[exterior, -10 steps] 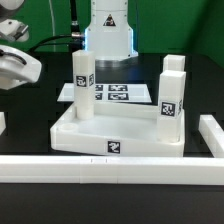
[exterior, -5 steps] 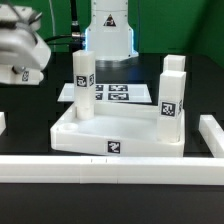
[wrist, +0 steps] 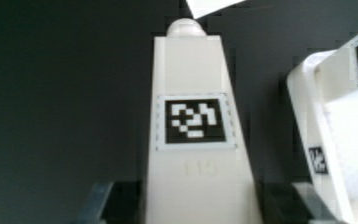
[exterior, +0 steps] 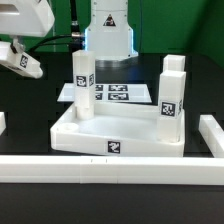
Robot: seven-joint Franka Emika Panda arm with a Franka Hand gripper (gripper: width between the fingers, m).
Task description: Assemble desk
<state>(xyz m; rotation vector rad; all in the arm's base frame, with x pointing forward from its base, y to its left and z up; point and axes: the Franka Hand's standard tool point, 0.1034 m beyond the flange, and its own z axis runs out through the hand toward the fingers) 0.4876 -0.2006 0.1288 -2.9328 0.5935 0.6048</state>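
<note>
**Holding a white leg above the table's far left corner**

Resting near the front middle of the black table (exterior: 30, 120) is the large white plastic rectangular desk top (exterior: 115, 135), a tray shape with a raised rim and a small black-and-white tag on its front wall. Three white square-section legs stand upright in it: one leg (exterior: 82, 85) at the far corner on the exterior view's left, the other two (exterior: 171, 95) at the far and near corners on the exterior view's right. Two of them show a square tag on the side.

A fourth white square-section leg (wrist: 194, 120) is held in the air. In the wrist view it fills the middle, with its tag facing the camera, and the dark fingers (wrist: 123, 200) of the gripper (exterior: 22, 60) are pressed on its two sides, so the jaws are clamped on this leg. In the exterior view the same leg is tilted above the far left corner of the table, well apart from the desk top.

Behind the desk top, the marker board (exterior: 120, 95) lies flat on the table, partly hidden by the legs. Along the front edge of the table runs a long white border rail (exterior: 110, 168), and a short piece of rail (exterior: 212, 135) stands at the right edge. The white base of the robot arm (exterior: 110, 30) is at the far edge, in the middle.
</note>
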